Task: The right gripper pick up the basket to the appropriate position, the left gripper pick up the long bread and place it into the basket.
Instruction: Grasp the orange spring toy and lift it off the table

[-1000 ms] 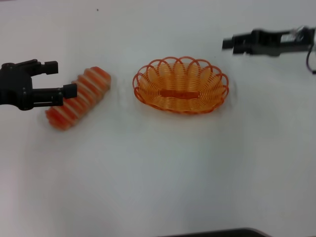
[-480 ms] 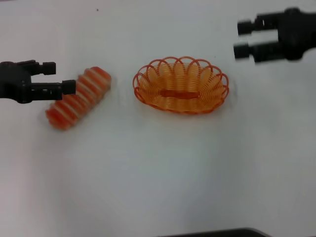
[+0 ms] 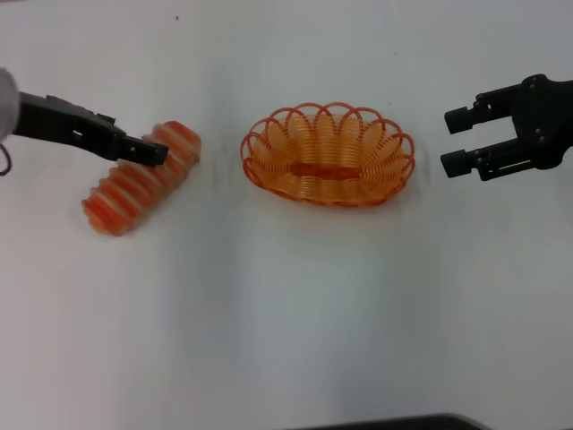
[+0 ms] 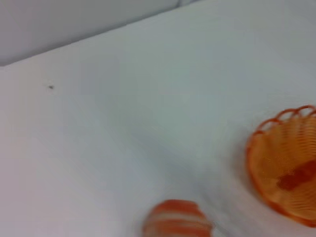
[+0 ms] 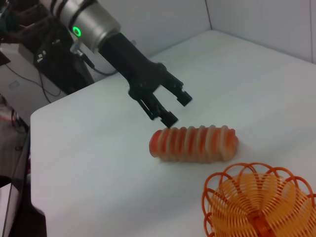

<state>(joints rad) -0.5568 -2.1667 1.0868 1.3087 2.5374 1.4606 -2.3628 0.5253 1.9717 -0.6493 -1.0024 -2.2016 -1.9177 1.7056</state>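
Long bread point(image 3: 134, 184), an elongated orange toy loaf with pale cream ridged stripes: lay aslant on the plain white tabletop point(image 3: 286, 305) at the far left, not lifted. Left gripper point(image 5: 178, 109), a black two-fingered claw on a silver-grey arm with a green-lit ring: hung over the loaf's farther end, fingers spread apart and clamped on nothing; could not tell whether a fingertip touched the bread. Basket point(image 3: 385, 157), an oval orange openwork wire piece with a looped scalloped rim: sat empty at the middle of the table, well apart from the loaf. Right gripper point(image 3: 455, 141), a like black claw: hung near the basket's right end, clear of the rim, fingers apart, gripping nothing. Judged the task barely begun: basket not grasped or repositioned, bread not picked up, placing into the basket left to do.
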